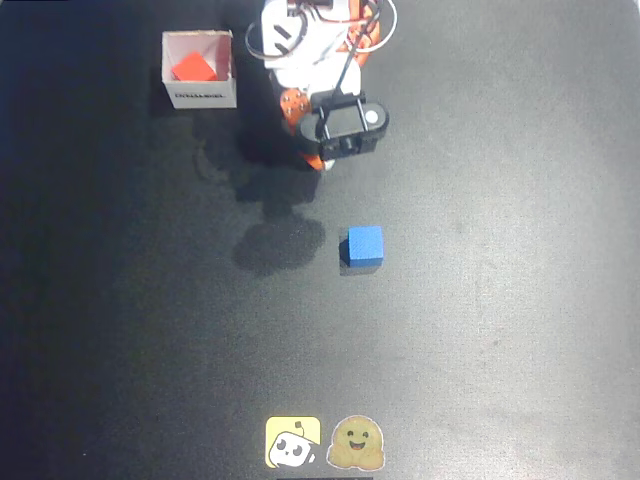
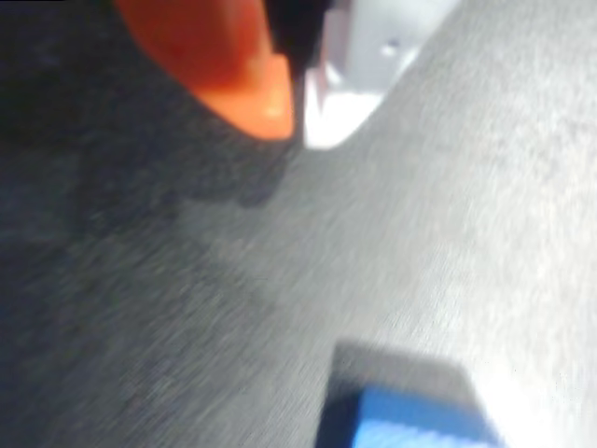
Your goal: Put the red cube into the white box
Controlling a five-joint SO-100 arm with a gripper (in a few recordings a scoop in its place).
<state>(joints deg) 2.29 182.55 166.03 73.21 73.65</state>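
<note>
The red cube (image 1: 193, 68) lies inside the white box (image 1: 203, 97) at the top left of the overhead view, and the box's printed side faces the table's middle. My gripper (image 1: 318, 160) (image 2: 300, 117) is at the top centre, to the right of the box and apart from it. Its orange finger (image 2: 242, 65) and white finger (image 2: 340, 103) are pressed close together with nothing between them. A blue cube (image 1: 364, 246) (image 2: 410, 425) sits on the dark table below the gripper.
The arm's white and orange base (image 1: 310, 40) stands at the top edge next to the box. Two flat stickers, one yellow (image 1: 293, 442) and one tan (image 1: 357, 443), lie at the bottom edge. The black tabletop (image 1: 500, 300) stretches wide on both sides.
</note>
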